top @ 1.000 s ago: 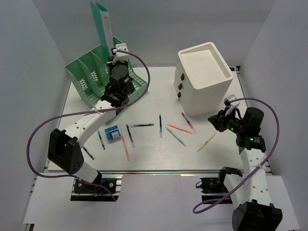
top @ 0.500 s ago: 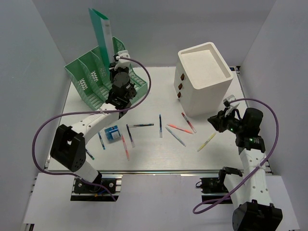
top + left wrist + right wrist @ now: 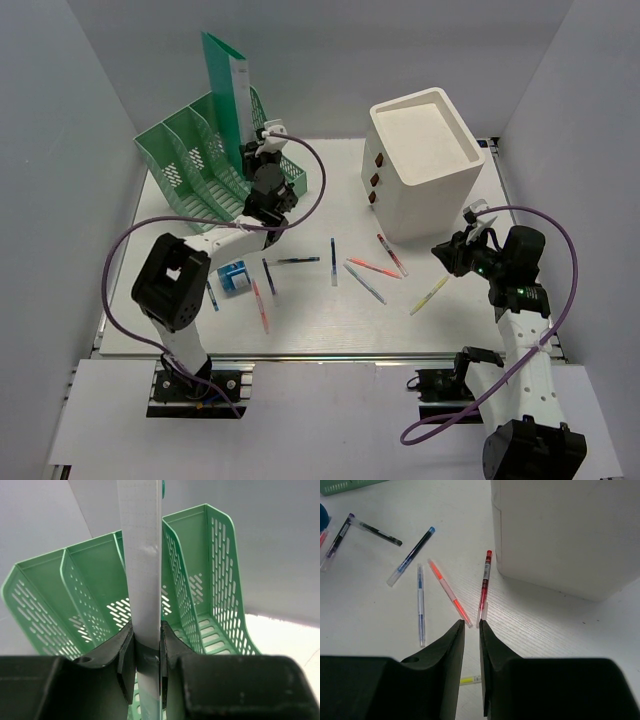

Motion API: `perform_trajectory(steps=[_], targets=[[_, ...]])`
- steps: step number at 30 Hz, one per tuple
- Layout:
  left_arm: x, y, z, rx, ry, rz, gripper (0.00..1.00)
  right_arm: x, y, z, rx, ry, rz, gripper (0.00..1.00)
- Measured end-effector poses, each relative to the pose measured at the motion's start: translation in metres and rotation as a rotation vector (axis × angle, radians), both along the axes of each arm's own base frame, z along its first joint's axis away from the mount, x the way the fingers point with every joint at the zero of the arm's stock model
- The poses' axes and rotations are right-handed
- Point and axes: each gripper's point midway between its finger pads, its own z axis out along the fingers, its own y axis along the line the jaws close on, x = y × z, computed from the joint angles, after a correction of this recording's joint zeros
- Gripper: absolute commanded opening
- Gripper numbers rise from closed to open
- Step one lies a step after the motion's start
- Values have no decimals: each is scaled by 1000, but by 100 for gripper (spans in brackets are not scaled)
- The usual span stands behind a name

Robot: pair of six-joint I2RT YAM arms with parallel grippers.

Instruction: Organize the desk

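left gripper (image 3: 146,650) clamps flat folder (image 3: 142,555) (white spine) | right gripper (image 3: 471,625) barely ajar above desk (image 3: 370,605)

Lab test cell — grey walls (image 3: 60,130), railed desk (image 3: 310,325)

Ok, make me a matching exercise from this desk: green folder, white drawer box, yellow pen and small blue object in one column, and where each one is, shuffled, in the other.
Things:
1. green folder
2. white drawer box
3. yellow pen
4. small blue object

Places:
A. lying among pens on the left of the desk
B. upright, clamped in the left gripper at the green rack
C. lying flat close to the right gripper
D. standing at the far right

Pairs: 1-B, 2-D, 3-C, 4-A
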Motion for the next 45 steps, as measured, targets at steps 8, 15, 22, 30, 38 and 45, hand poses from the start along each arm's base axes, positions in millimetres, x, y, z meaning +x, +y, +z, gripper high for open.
perform_trajectory(steps=[8,15,22,30,38,45], targets=[[8,-12,-21,27,-42,25,0,0,-1,-2,-12,-5,5,24],[13,-15,-48,82,-30,55,0,1,-1,-3,-18,-7,8,24],[21,-19,-76,176,41,77,0,2,-1,-7,-25,3,13,23],[28,-25,-81,200,47,80,0,1,-1,-16,-25,27,17,23],[37,-31,-83,225,51,84,0,-1,0,-21,-22,35,28,23],[42,-28,-93,263,71,82,0,-1,2,-23,-19,43,46,22]])
